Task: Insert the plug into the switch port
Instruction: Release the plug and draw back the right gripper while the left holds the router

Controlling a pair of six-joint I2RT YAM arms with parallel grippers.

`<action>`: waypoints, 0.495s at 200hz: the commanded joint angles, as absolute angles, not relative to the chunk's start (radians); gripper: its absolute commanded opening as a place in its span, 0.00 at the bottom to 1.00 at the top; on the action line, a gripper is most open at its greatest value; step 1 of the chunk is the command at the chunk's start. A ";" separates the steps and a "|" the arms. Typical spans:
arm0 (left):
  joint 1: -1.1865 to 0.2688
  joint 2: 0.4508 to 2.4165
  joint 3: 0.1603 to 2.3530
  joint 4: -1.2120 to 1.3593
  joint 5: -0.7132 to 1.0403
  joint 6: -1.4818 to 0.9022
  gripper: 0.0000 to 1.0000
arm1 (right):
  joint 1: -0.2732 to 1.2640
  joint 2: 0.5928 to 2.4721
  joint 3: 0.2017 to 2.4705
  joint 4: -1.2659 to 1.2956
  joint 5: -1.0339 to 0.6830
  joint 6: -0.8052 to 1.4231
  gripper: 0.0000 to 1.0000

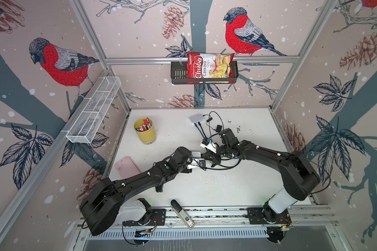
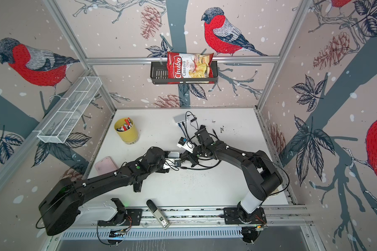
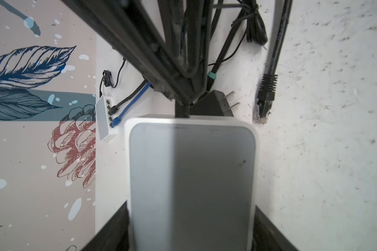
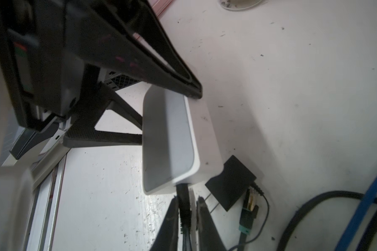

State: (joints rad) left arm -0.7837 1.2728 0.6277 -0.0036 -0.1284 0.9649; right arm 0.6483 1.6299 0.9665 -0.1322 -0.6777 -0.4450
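White scuffed tabletop inside an aluminium-framed booth, bullfinch-and-pinecone wallpaper on every wall. Readable text: "Chuba Cassava Chips" on red-and-white bag, standing in black wall basket on the back rail. Label on grey handheld device at the front rail too small to read. No writing legible on either switch.

Left gripper clamped wide across white network switch, one finger on each long side, switch at table centre between the two arms in both top views. Right gripper straddling black plug, jaws slightly parted, sliver of table visible between plug's cable and one finger, other finger against it. Plug end-on into the switch's port edge, tip out of sight inside the housing.

Black power adapter with two bare prongs just beside that same edge. Loose black Ethernet connector lying near, unplugged. Second white switch at table rear with blue and black cables plugged in. Yellow cup of markers rear left, pink case partly under the left arm.
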 commanded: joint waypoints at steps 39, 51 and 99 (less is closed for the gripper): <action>-0.708 1.299 0.664 -0.084 -0.086 0.903 0.63 | 0.587 1.553 0.914 -0.040 -0.665 -0.452 0.47; -0.696 1.301 0.679 -0.099 -0.086 0.874 0.63 | 0.571 1.544 0.904 -0.027 -0.662 -0.444 0.56; -0.651 1.358 0.742 -0.147 -0.102 0.740 0.64 | 0.507 1.479 0.831 0.139 -0.540 -0.303 0.99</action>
